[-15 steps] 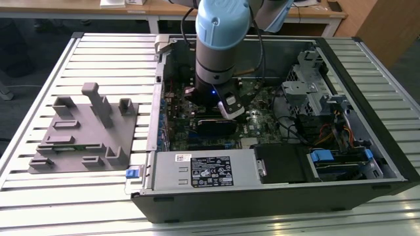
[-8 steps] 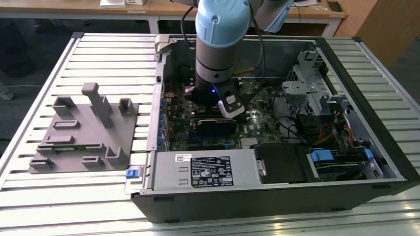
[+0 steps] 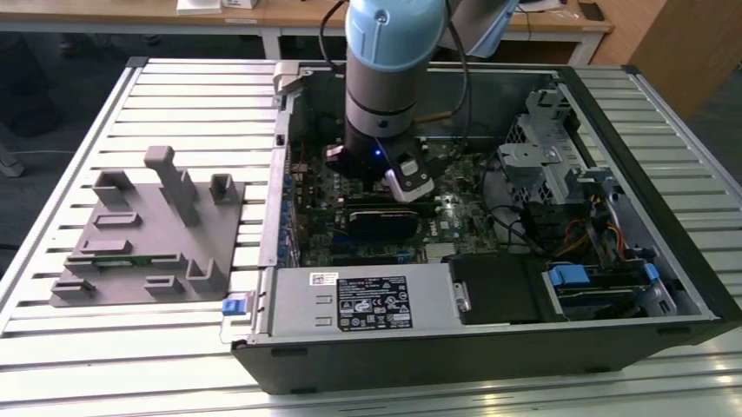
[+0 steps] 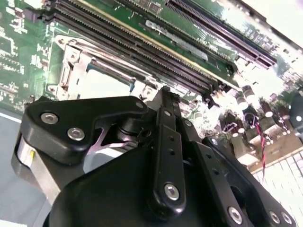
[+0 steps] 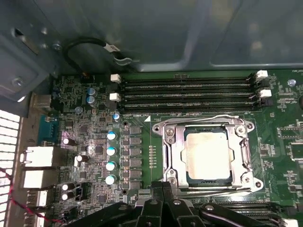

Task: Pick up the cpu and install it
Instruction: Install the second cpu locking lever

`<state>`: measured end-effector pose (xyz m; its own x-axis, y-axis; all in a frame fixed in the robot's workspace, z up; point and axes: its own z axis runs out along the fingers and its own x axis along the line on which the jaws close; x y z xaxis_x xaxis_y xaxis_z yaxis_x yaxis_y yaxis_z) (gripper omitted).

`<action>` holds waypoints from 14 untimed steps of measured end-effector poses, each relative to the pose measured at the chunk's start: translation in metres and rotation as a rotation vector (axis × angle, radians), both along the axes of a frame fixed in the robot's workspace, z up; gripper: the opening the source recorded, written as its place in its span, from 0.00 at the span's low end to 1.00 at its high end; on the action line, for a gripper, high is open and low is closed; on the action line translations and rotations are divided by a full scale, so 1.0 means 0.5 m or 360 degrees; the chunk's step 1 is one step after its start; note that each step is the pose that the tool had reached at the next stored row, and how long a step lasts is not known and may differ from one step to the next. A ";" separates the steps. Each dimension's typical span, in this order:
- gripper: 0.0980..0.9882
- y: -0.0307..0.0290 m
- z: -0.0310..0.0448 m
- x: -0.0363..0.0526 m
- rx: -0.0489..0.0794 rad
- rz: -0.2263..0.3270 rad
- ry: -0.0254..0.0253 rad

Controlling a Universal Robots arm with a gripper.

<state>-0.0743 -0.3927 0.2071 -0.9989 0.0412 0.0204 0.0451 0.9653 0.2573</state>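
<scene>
While the arm (image 3: 383,78) reaches down into the open computer case (image 3: 487,347), the tool (image 5: 161,189) hangs just above the motherboard (image 5: 85,142), beside the socket frame (image 5: 208,158). One cpu (image 5: 208,158), pale silvery top, lies flat inside that metal-rimmed frame in the first wrist view; in the second wrist view its pale top (image 4: 102,85) shows just past the tool's black linkage (image 4: 165,156). The fingers look drawn together with nothing visibly between them, and the cpu sits apart from them in the socket. Four long black memory slots (image 5: 189,94) run beside the socket, all in a row. Four pale-topped capacitors (image 5: 111,158) stand in a line near the frame. In the exterior view one grey tray (image 3: 151,234) with upright posts rests on the slatted desk (image 3: 69,347), on the exterior view's left of the case, well apart from the tool.
</scene>
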 end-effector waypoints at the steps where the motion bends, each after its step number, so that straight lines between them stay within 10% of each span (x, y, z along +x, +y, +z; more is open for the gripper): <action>1: 0.02 0.000 0.004 0.000 0.0000 0.0000 -0.00001; 14: 0.02 0.000 0.053 0.000 0.0014 0.0000 -0.00001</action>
